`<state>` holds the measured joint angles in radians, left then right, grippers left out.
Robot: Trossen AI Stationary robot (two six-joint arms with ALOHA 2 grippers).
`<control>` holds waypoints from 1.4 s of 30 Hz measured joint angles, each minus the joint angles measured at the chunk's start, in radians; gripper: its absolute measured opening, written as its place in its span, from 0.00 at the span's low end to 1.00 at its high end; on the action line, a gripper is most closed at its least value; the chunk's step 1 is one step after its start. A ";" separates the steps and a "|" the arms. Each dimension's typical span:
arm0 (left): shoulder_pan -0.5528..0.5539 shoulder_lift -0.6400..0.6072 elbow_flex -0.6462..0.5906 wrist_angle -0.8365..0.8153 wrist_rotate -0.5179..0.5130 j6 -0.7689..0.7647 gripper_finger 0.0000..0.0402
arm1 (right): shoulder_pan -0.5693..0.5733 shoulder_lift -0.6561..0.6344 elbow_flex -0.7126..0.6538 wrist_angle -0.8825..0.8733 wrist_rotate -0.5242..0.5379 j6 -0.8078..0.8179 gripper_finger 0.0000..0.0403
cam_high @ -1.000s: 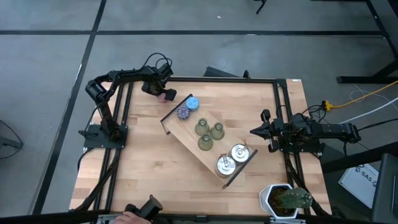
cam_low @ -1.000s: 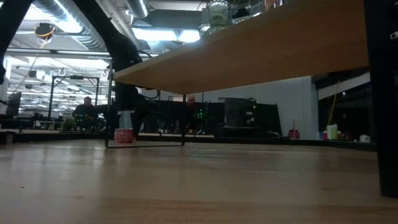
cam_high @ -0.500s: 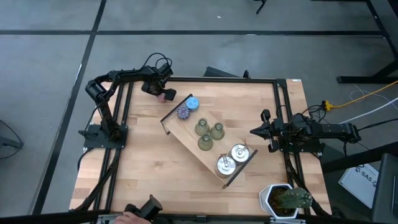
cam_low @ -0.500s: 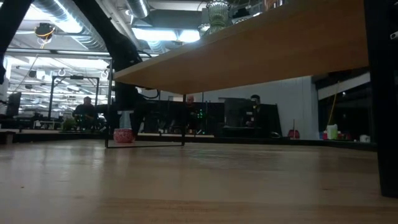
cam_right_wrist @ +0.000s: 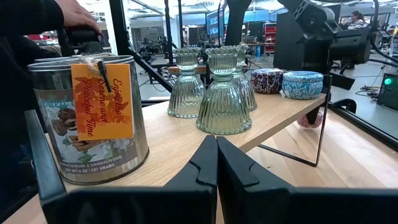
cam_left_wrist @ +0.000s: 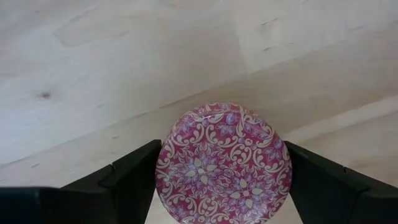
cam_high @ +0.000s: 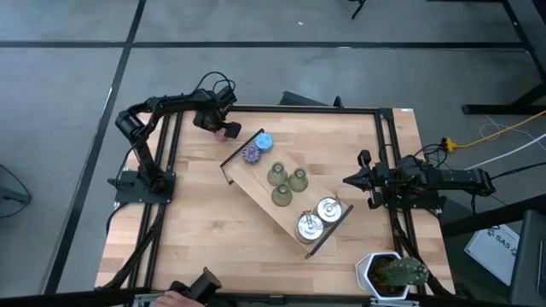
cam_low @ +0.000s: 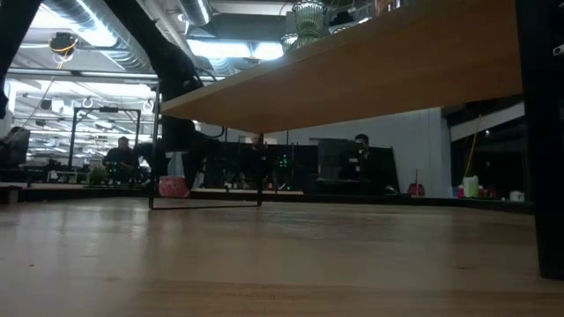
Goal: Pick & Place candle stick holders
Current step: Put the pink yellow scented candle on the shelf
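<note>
A pink patterned candle stick holder [cam_left_wrist: 224,158] stands near the table's far left corner, upright between the fingers of my left gripper [cam_high: 218,125], which points down and is shut on it. The other holders stand on the long wooden tray [cam_high: 256,189], which lies slantwise across the middle of the table. These are a purple one [cam_high: 251,154], a blue one [cam_high: 264,141], three green ones [cam_high: 287,182] and two silver ones [cam_high: 318,217]. My right gripper [cam_right_wrist: 216,163] waits shut at the table's right edge, pointing level toward the tray. My left gripper pinches the pink holder's round side wall [cam_left_wrist: 163,163] between its two fingers, one on each opposite side. The fingers [cam_left_wrist: 130,177] come from above, pointing down. The holder stays upright with its patterned top up; whether its base is off the table cannot be told.
A potted plant [cam_high: 392,275] stands at the near right corner. The tray rests on thin black wire legs [cam_low: 204,204], raised above the table. A person's hand [cam_high: 175,298] shows at the near edge. Bare wood lies at the table's near left.
In the low view the pink holder stands slightly higher and farther left than a second ago, with my left gripper's fingers beside it.
</note>
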<state>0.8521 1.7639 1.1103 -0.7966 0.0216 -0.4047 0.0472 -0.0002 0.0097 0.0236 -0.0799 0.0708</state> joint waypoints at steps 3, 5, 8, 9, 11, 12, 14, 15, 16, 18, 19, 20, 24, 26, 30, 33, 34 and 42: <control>0.005 -0.012 0.042 -0.064 -0.002 0.022 0.76 | 0.000 0.000 0.000 0.000 0.000 0.000 0.00; 0.008 -0.022 0.074 -0.104 -0.002 0.033 0.76 | 0.000 0.000 0.000 0.000 0.000 0.000 0.00; 0.009 -0.029 0.127 -0.159 -0.007 0.039 0.76 | 0.000 0.000 0.000 0.000 0.000 0.000 0.00; 0.009 -0.031 0.143 -0.178 -0.011 0.046 0.76 | 0.000 0.000 0.000 0.000 0.000 0.000 0.00; 0.008 -0.035 0.180 -0.211 -0.013 0.051 0.76 | 0.000 0.000 0.000 0.000 0.000 0.000 0.00; 0.006 -0.035 0.198 -0.228 -0.017 0.052 0.76 | 0.000 0.000 0.000 0.000 0.000 0.000 0.00; 0.001 -0.035 0.231 -0.265 -0.019 0.060 0.76 | 0.000 0.000 0.000 0.000 0.000 0.000 0.00; 0.000 -0.035 0.249 -0.285 -0.021 0.062 0.76 | 0.000 0.000 0.000 0.000 0.000 0.000 0.00; -0.002 -0.035 0.266 -0.299 -0.023 0.063 0.76 | 0.000 0.000 0.000 0.000 0.000 0.000 0.00; -0.008 -0.035 0.296 -0.324 -0.030 0.063 0.76 | 0.000 0.000 0.000 0.000 0.000 0.000 0.00; -0.010 -0.035 0.309 -0.341 -0.031 0.063 0.76 | 0.000 0.000 0.000 0.000 0.000 0.000 0.00; -0.013 -0.035 0.324 -0.355 -0.031 0.063 0.76 | 0.000 0.000 0.000 0.000 0.000 0.000 0.00; -0.032 -0.035 0.379 -0.417 -0.042 0.063 0.76 | 0.000 0.000 0.000 0.000 0.000 0.000 0.00; -0.041 -0.035 0.409 -0.458 -0.065 0.064 0.76 | 0.000 0.000 0.000 0.000 0.000 0.000 0.00; -0.060 -0.035 0.461 -0.534 -0.082 0.067 0.76 | 0.000 0.000 0.000 0.000 0.000 0.000 0.00; -0.079 -0.035 0.505 -0.575 -0.083 0.067 0.76 | 0.000 0.000 0.000 0.000 0.000 0.000 0.00; -0.087 -0.035 0.517 -0.592 -0.083 0.067 0.76 | 0.000 0.000 0.000 0.000 0.000 0.000 0.00; -0.176 -0.035 0.614 -0.696 -0.083 0.043 0.76 | 0.000 0.000 0.000 0.000 0.000 0.000 0.00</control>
<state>0.6761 1.7287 1.7245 -1.4930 -0.0616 -0.3621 0.0475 -0.0002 0.0097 0.0235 -0.0803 0.0708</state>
